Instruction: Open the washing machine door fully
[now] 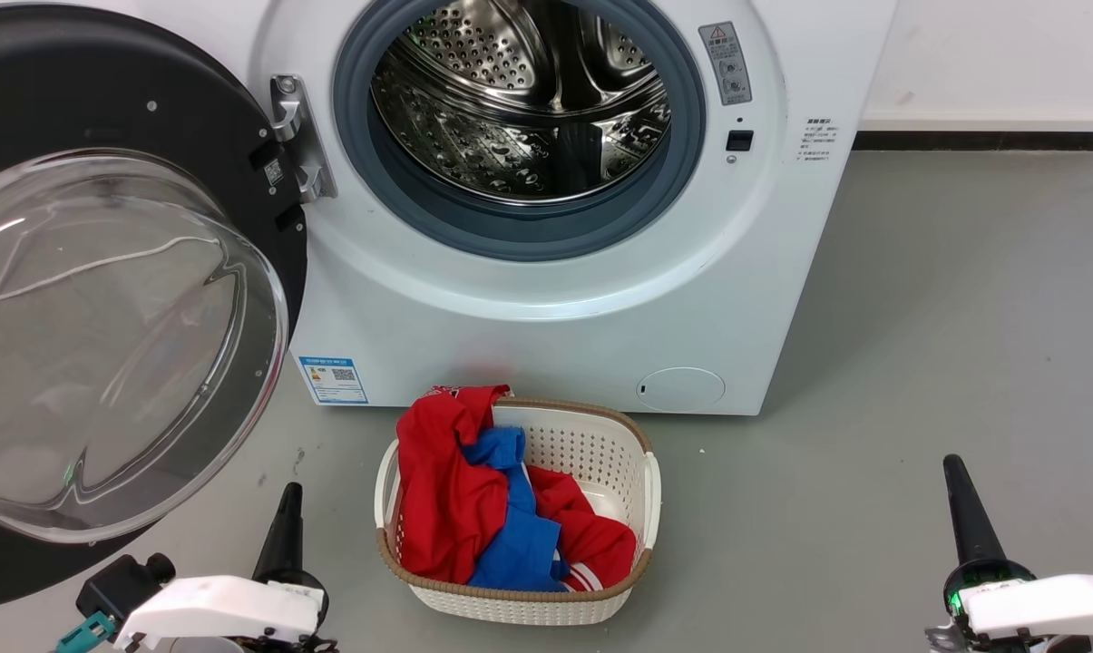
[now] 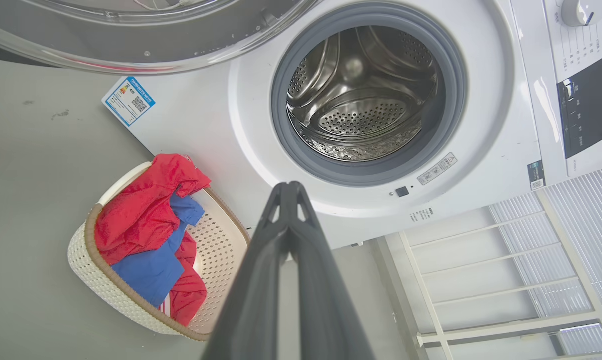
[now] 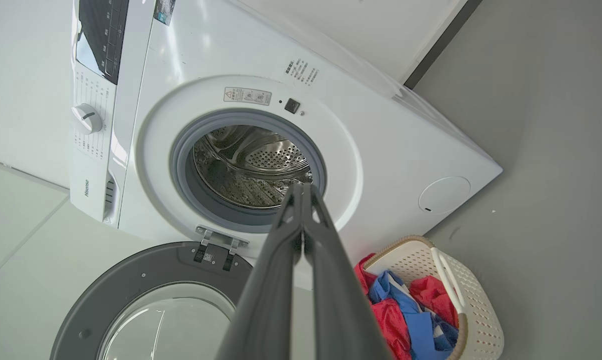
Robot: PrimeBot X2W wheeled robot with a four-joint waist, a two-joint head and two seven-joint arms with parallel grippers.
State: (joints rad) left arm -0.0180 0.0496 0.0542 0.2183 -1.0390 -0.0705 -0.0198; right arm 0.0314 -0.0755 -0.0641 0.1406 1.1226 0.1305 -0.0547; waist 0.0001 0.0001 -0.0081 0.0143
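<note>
The washing machine door (image 1: 102,299), black with a bulging clear glass bowl, stands swung wide open to the left on its hinge (image 1: 297,136); its rim also shows in the left wrist view (image 2: 131,45) and the right wrist view (image 3: 146,300). The steel drum hole (image 1: 519,118) is uncovered. My left gripper (image 1: 285,526) sits low at the lower left, below the door, shut and holding nothing (image 2: 290,192). At the lower right my right gripper (image 1: 959,494) is shut and holds nothing (image 3: 303,192), well clear of the machine.
A white perforated laundry basket (image 1: 637,453) with red and blue clothes (image 1: 483,508) stands on the grey floor just before the machine, between my two grippers. A small round white flap (image 1: 682,388) is at the machine's lower right. Open floor lies to the right.
</note>
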